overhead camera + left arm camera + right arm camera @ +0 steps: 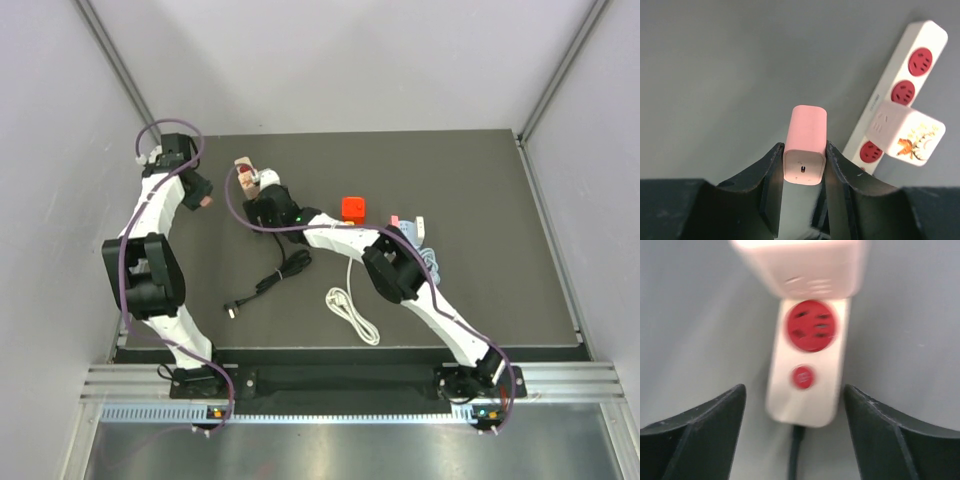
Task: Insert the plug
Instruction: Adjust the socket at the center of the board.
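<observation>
The red plug (353, 209), a small cube, lies on the dark mat to the right of both grippers, and neither holds it. My left gripper (204, 199) (805, 148) is shut on a pink charger block (805, 142), held above the mat to the left of the white power strip (244, 166) (901, 80). The strip has red sockets and a white cube adapter (905, 133) sits on it. My right gripper (256, 190) (795, 390) is open, its jaws standing either side of the strip's cable end (806, 385), apart from it.
A black cable (272, 279) runs from the strip towards the front. A white coiled cable (351, 310) lies at the front middle. Small pink and white items and a grey cable (412, 233) lie beside the right arm's elbow. The mat's edge (548, 240) is at the right.
</observation>
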### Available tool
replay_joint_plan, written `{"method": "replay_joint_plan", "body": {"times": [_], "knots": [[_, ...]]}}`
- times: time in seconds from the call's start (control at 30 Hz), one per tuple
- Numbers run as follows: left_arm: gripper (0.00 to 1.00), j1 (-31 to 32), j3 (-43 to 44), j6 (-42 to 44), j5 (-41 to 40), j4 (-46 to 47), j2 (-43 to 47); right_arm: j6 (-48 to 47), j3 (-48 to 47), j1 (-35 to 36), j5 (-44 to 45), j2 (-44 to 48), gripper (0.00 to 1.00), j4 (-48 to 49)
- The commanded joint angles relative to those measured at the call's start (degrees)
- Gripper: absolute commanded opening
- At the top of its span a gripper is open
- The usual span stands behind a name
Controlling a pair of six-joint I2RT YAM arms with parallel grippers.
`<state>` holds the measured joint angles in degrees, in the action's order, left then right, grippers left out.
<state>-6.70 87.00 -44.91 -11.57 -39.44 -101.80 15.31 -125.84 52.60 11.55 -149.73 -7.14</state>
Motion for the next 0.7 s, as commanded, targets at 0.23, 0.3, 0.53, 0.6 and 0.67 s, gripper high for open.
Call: {"method": "replay_joint_plan", "body": {"times": [0.23,0.3,0.53,0.6,0.67], "knots": [[0.0,0.1,-1.0,1.3,3.2,5.8,4.7,3.6,-0.3,-2.3,-3.5,-1.5,0.32,-1.7],[0.0,0.3,-1.0,4.1,5.7,6.2,5.3,0.8,4.2,-2.2,-6.2,1.7,0.21,3.9],[0.0,0.4,6.8,14.9,14.9,-3.0,0.6,-6.3,31.5,-1.5,-14.2,17.5,0.0,15.4],[0.0,0.5,7.0,16.2,13.8,-5.0,1.4,-6.3,37.0,-1.3,-15.9,23.1,0.0,18.5],[0.0,0.4,3.3,13.3,12.7,-2.9,4.7,-5.3,42.9,-0.7,-14.9,27.0,0.0,19.0]]}}
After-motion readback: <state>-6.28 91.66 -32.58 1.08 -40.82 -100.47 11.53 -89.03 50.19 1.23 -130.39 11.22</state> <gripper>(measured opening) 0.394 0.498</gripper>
